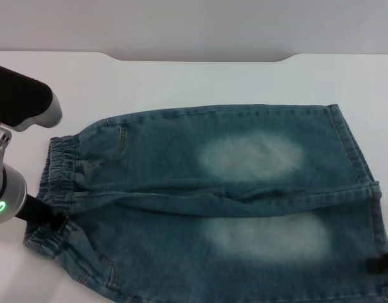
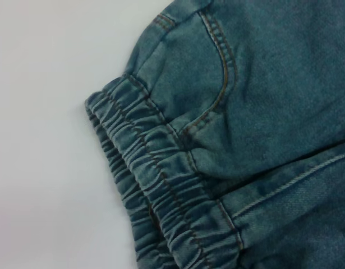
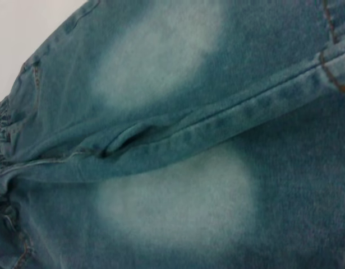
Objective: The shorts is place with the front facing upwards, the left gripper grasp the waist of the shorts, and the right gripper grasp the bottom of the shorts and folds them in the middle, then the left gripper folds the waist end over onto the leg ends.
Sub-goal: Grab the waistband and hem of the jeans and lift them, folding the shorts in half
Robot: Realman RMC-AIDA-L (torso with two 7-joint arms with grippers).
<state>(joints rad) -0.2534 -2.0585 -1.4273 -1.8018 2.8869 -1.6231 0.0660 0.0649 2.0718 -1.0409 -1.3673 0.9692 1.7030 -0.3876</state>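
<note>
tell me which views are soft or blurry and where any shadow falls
Head view: fairly sharp, with a faint shadow beside the left gripper at the waist of the shorts. Left wrist view: stitching crisp. Right wrist view: softest, the pale faded patches smeared.

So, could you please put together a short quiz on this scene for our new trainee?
1. True or false: the shorts are already folded in half.
2. Which part does the left gripper reach? A) waistband B) leg hem C) far table edge
3. How many pale faded patches show on the denim in the head view?

Key: 1 false, they lie flat and open; 2 A; 3 two.
</note>
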